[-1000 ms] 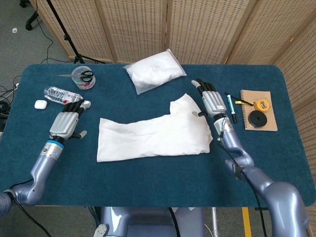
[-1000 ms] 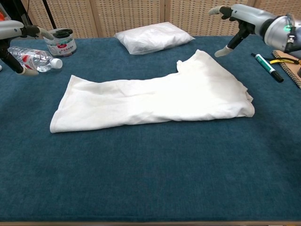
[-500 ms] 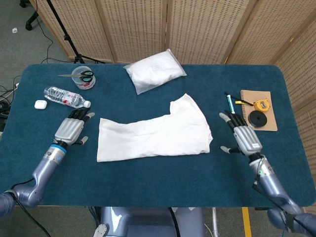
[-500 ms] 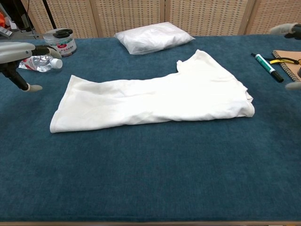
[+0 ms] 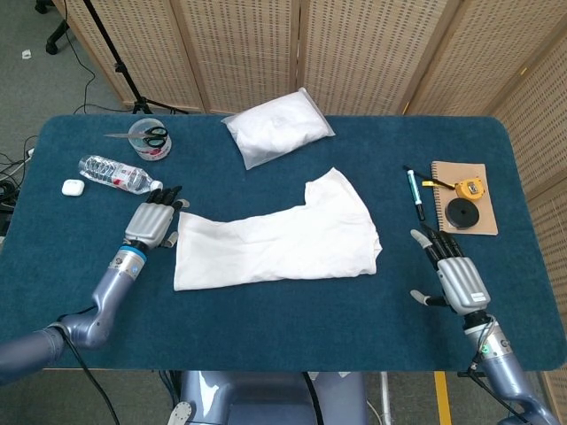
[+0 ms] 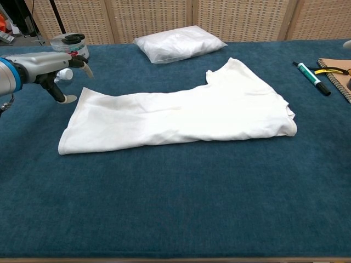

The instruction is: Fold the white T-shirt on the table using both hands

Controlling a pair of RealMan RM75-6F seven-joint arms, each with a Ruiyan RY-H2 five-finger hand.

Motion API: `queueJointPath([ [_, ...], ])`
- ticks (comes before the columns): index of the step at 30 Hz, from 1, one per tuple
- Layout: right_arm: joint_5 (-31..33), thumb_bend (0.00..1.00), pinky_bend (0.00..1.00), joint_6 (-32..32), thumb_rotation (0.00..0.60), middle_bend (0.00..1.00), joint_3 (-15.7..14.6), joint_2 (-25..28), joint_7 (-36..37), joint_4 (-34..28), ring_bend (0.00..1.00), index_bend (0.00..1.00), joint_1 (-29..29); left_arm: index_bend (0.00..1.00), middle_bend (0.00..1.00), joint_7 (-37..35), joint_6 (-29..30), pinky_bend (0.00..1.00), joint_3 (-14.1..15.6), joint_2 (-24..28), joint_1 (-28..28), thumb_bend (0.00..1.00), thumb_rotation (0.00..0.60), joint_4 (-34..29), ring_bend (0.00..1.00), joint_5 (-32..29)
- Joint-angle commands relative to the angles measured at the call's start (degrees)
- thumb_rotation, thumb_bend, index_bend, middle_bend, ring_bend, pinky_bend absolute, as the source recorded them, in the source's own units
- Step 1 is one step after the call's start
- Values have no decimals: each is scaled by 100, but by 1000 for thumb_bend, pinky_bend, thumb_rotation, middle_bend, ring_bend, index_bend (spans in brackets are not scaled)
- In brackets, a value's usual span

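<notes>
Lying flat near the middle of the blue table (image 5: 283,328), the white T-shirt (image 5: 275,239) is partly folded into a long strip, with a broader end rising toward one o'clock. Seen from the head camera, the left hand (image 5: 152,223) sits at about nine o'clock from the shirt, just beside its left edge, fingers spread and pointing toward one o'clock, holding nothing. The chest camera shows that hand raised a little above the cloth; whether a fingertip touches the shirt's edge cannot be told. The right hand (image 5: 456,276) is at about four o'clock from the shirt, well apart from its right edge, fingers spread and empty, pointing toward eleven o'clock; the chest view catches only a sliver of it at the right border.

At twelve o'clock from the shirt lies a clear bag of white stuff (image 5: 277,135). Toward ten o'clock are a water bottle (image 5: 113,173) on its side, a round tub (image 5: 148,140) with scissors (image 5: 140,135) laid across it, and a small white case (image 5: 72,187). At about three o'clock lie a marker pen (image 5: 414,191) and a brown notebook (image 5: 462,197) carrying a yellow tape measure (image 5: 469,187) and a black disc (image 5: 462,212).
</notes>
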Motion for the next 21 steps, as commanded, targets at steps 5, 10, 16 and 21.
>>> queueJointPath([
  [5, -54, 0, 0, -16, 600, 0, 65, 5, 59, 111, 0, 0, -28, 269, 0, 603, 47, 0, -144, -579, -213, 370, 600, 459, 0, -743],
  [10, -95, 0, 0, -64, 600, 0, 105, 0, 160, 185, 0, 0, -35, 288, 0, 866, -41, 0, -210, -910, -380, 370, 600, 835, 0, -1069],
  [16, -124, 0, 0, -62, 600, 0, 155, -16, 157, 225, 0, 0, -62, 323, 0, 964, 22, 0, -248, -1041, -364, 372, 600, 964, 0, -1282],
  [21, -180, 0, 0, -45, 600, 0, 184, -36, 202, 263, 0, 0, -79, 342, 0, 904, 18, 0, -269, -1033, -301, 373, 600, 915, 0, -1337],
])
